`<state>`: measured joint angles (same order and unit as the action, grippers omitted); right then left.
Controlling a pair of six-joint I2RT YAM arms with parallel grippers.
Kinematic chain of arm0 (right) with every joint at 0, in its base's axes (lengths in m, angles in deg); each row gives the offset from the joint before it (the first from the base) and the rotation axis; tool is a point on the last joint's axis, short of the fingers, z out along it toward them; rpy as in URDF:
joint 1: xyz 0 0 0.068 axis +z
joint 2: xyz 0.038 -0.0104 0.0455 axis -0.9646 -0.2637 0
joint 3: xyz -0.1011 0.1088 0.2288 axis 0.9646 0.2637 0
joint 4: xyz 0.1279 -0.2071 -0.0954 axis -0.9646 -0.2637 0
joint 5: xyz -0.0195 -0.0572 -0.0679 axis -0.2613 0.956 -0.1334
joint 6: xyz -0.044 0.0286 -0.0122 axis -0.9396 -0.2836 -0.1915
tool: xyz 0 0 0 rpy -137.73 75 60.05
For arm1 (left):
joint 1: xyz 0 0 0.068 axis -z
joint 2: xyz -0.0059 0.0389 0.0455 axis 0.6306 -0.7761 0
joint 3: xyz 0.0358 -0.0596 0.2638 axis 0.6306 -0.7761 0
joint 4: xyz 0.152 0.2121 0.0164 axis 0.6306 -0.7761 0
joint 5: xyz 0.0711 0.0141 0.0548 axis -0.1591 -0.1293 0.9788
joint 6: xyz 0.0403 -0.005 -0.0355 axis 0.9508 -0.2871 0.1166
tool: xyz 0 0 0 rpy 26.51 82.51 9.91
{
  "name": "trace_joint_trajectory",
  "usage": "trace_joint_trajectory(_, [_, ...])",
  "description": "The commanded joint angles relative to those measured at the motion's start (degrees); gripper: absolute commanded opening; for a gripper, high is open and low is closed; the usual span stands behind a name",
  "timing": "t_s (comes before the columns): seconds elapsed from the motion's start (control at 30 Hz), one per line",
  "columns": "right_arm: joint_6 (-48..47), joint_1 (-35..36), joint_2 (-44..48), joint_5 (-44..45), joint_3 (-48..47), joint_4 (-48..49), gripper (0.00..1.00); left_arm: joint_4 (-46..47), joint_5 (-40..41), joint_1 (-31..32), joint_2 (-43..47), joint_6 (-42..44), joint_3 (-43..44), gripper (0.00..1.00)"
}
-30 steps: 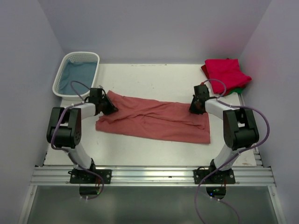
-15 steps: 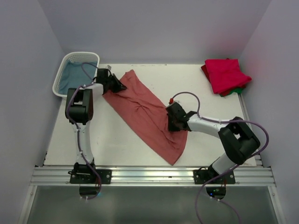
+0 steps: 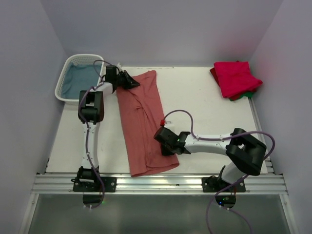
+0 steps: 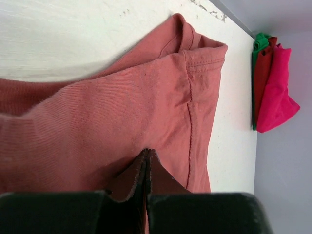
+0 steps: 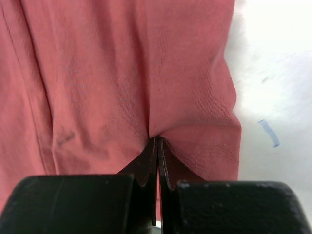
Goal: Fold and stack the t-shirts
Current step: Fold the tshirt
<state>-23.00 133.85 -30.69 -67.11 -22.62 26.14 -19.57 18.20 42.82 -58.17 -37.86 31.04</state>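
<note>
While both arms reach over the table (image 3: 209, 117), the salmon-red t-shirt (image 3: 144, 124) lies as a long narrow strip. Its far end is just right of the white basket (image 3: 62, 83), and the rest runs away from the basket toward the near edge.

- Left gripper (image 3: 132, 82): just right of the basket, fingers closed and pinching a fold at the shirt's far end. The wrist view shows cloth bunched between the tips.
- Right gripper (image 3: 165, 142): well away from the basket, fingers pressed together on a pinch of the shirt's right edge.
- Basket holds a bluish cloth (image 3: 83, 77).
- Crimson-pink t-shirt (image 3: 236, 77): folded, across the table from the basket, on top of the green t-shirt (image 3: 251, 92), of which only an edge shows.
</note>
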Motion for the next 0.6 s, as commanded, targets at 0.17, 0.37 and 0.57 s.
trace_joint_trajectory(0.17, [13.16,12.49,-5.46,-4.71,3.92,-15.65,0.00,2.46,-6.99,1.63,-5.31,-1.17,6.08,0.00])
trace_joint_trajectory(0.37, [16.33,16.54,-3.18,-2.00,2.43,-20.82,0.00,7.03,-10.86,2.95,-1.55,-0.64,5.20,0.00])
trace_joint_trajectory(0.57, [11.86,16.72,4.82,6.88,-3.19,-23.74,0.30,13.00,-8.85,3.13,12.22,0.59,-0.33,0.02])
